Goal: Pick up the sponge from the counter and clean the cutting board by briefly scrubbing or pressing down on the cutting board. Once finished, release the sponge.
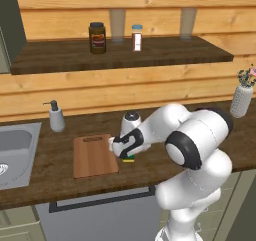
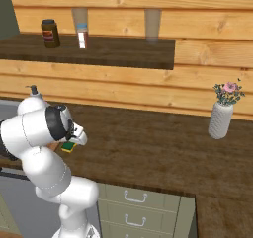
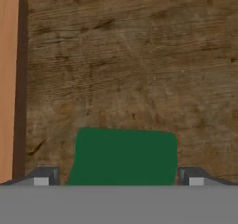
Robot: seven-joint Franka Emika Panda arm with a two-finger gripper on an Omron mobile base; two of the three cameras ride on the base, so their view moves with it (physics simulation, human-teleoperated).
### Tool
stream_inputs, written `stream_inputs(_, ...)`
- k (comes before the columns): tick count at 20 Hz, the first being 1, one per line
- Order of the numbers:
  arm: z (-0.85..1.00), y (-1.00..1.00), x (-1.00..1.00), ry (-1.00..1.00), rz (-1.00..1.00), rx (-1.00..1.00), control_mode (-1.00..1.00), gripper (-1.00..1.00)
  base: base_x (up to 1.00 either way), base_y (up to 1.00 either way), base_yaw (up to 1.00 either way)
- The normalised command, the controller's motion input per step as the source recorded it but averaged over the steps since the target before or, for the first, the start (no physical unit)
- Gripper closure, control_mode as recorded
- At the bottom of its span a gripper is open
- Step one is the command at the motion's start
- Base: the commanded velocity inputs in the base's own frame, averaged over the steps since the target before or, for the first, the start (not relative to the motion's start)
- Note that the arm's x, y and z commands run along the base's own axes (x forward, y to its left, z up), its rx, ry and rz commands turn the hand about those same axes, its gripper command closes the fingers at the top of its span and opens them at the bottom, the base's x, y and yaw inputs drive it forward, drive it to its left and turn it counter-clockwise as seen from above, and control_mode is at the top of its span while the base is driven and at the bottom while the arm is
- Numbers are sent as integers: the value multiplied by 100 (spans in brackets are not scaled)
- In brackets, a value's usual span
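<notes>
The sponge lies green side up on the dark wood counter, just right of the cutting board. My gripper hangs straight over it, open, with one fingertip on each side of the sponge and nothing gripped. In the left base view the hand covers most of the sponge, which shows as a green and yellow sliver beside the reddish-brown cutting board. From the right base view the sponge peeks out under the gripper.
A steel sink is set in the counter at the left, with a soap dispenser to the right of it. Part of my arm shows just behind the hand. A flower vase is at the far right. A jar sits on the wall shelf above.
</notes>
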Motion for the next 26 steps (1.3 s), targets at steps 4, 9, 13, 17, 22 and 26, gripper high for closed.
stream_inputs(4, -41, 1, 2, 0, 0, 1, -100, -100, 0, 0, 0)
stream_inputs(9, -49, 8, 2, 0, 1, 2, -100, 100, 0, 0, 0)
stream_inputs(13, -23, 0, -1, 0, 6, 4, -100, 100, 0, 0, 0)
stream_inputs(17, -2, 0, -2, 0, 0, 0, -100, 100, 0, 0, 0)
stream_inputs(22, 26, 11, 0, 0, 3, 0, -100, 100, 0, 0, 0)
stream_inputs(26, 79, 33, 19, 0, 5, 0, -100, 100, 0, 0, 0)
